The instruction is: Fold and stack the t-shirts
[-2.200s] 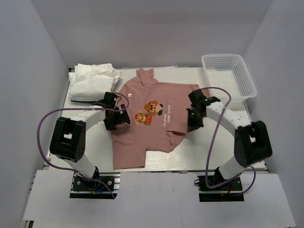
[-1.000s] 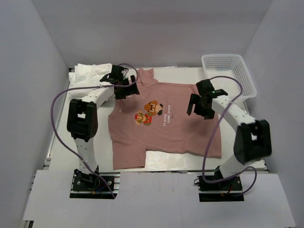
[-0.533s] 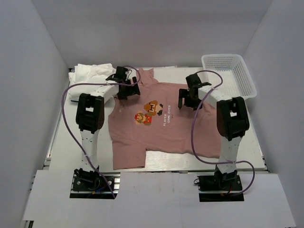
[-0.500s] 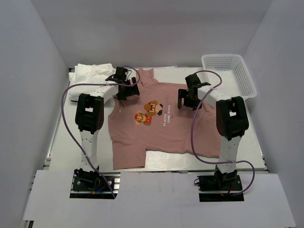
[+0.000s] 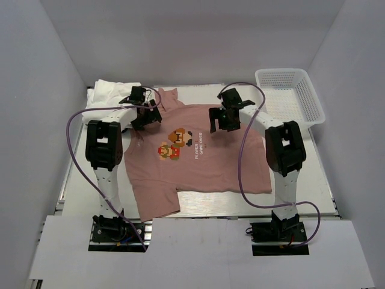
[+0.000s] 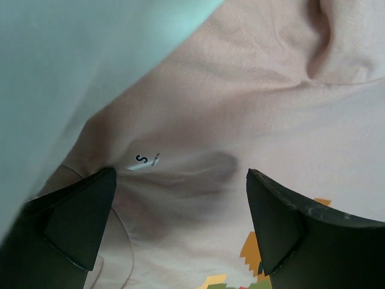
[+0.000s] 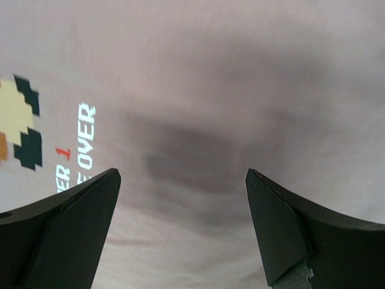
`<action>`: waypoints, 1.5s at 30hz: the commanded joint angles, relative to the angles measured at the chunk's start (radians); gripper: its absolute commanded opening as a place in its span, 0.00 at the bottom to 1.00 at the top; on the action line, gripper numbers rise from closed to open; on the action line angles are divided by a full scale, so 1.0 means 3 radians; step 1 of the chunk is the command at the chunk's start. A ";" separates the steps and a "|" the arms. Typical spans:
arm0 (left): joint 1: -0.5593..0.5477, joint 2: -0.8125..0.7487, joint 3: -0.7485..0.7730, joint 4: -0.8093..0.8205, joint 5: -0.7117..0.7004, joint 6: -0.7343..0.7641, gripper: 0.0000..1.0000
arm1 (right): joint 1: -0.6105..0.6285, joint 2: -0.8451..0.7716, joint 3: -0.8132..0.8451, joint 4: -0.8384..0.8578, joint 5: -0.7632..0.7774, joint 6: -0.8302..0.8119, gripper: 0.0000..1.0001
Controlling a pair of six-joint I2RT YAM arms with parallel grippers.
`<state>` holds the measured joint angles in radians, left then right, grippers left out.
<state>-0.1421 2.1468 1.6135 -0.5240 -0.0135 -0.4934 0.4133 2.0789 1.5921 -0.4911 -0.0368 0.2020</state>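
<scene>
- Shirt: your dusty-pink short-sleeved cotton t-shirt (image 5: 198, 165) lies spread flat, front side up, across the middle of the white table (image 5: 304, 174). Its collar points to the left of the overhead frame.
- Its pixel-art character print (image 5: 177, 143) sits mid-chest, centre of frame.
- Your left gripper (image 5: 144, 114) is low over the shirt, near the collar in the upper-left part of the frame. It is released, with jaws spread wide and nothing held.
- In the left wrist view, the left gripper (image 6: 180, 180) frames wrinkled pink cloth and a small size label (image 6: 143, 160) marked "S". You cannot tell whether the tips touch the cloth.
- Your right gripper (image 5: 222, 119) is over the shirt to the upper right of the print, equally released and empty.
- In the right wrist view, the right gripper (image 7: 183, 180) shows smooth fabric between its fingers, with the GAME OVER lettering (image 7: 84, 141) at the left edge.
- The white folded t-shirts (image 5: 108, 93) are piled in the upper-left corner, near the left gripper.
- A white plastic mesh basket (image 5: 289, 90) stands in the upper right.
</scene>
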 commanded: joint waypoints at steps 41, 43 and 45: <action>0.0249 0.0877 0.1070 -0.0048 0.0306 -0.0104 1.00 | -0.0381 0.1154 0.1406 -0.0224 0.0660 -0.0157 0.90; 0.0284 0.0877 0.1029 -0.0013 0.0346 -0.0104 1.00 | -0.0386 0.1165 0.1427 -0.0229 0.0568 -0.0243 0.90; 0.0284 0.0841 0.1029 0.0054 0.0546 -0.0073 1.00 | -0.0386 0.1109 0.1427 -0.0209 0.0410 -0.0366 0.90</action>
<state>-0.0978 2.3844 1.9621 -0.4717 0.1677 -0.5240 0.3092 2.3894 1.9976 -0.5415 0.1463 0.1562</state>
